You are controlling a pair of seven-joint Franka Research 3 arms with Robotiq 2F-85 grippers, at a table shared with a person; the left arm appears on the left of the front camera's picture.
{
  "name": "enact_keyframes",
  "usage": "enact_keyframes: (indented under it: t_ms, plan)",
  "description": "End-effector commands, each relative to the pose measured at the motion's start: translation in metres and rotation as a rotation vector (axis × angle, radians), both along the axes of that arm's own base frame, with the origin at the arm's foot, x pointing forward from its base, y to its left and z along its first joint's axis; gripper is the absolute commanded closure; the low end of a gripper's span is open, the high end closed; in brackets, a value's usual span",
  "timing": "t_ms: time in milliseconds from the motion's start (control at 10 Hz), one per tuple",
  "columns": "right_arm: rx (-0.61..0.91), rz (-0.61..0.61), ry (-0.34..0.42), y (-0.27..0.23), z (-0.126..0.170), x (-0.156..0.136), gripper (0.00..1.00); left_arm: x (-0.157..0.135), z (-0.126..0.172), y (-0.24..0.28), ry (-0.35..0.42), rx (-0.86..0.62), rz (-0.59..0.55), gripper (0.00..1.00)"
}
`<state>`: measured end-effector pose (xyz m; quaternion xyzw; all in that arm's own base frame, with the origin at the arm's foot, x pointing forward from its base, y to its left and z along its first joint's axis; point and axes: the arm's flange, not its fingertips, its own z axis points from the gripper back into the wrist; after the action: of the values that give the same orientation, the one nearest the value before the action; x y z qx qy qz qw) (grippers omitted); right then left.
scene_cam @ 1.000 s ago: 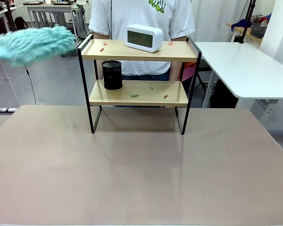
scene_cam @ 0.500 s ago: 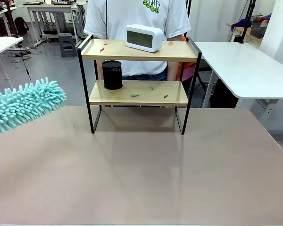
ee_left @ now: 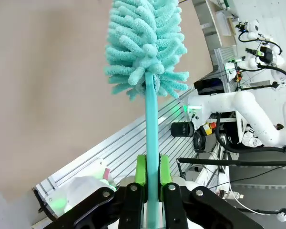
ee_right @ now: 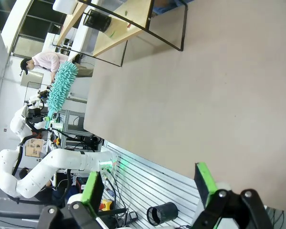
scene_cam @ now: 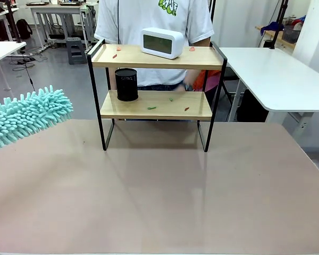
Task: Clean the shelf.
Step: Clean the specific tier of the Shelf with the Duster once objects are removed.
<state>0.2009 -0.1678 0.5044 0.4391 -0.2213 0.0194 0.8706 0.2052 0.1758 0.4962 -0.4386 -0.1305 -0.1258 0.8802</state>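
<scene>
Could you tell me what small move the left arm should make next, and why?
Probably swing the duster right, toward the shelf: the left hand is shut on its handle, its head hangs left of the shelf, and scraps lie on both boards.

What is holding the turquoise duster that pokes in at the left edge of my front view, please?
Observer: The left gripper; its jaws are shut on the duster, clamping its thin handle.
Operator: Thank you. Is the right gripper carrying anything?
Observer: No, the right gripper is open, with nothing between its jaws.
</scene>
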Motion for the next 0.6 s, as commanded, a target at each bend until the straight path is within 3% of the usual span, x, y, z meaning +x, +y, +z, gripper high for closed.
enact_keyframes:
  t_ms: [0, 500]
  plan:
    - [0.012, 0.010, -0.034, 0.0002, 0.0012, 0.0006, 0.00, -0.0015, 0.0038, -0.0020, 0.005, -0.012, -0.002, 1.00]
    - [0.012, 0.010, -0.034, 0.0002, 0.0012, 0.0006, 0.00, -0.0015, 0.0038, -0.0020, 0.005, -0.012, -0.002, 1.00]
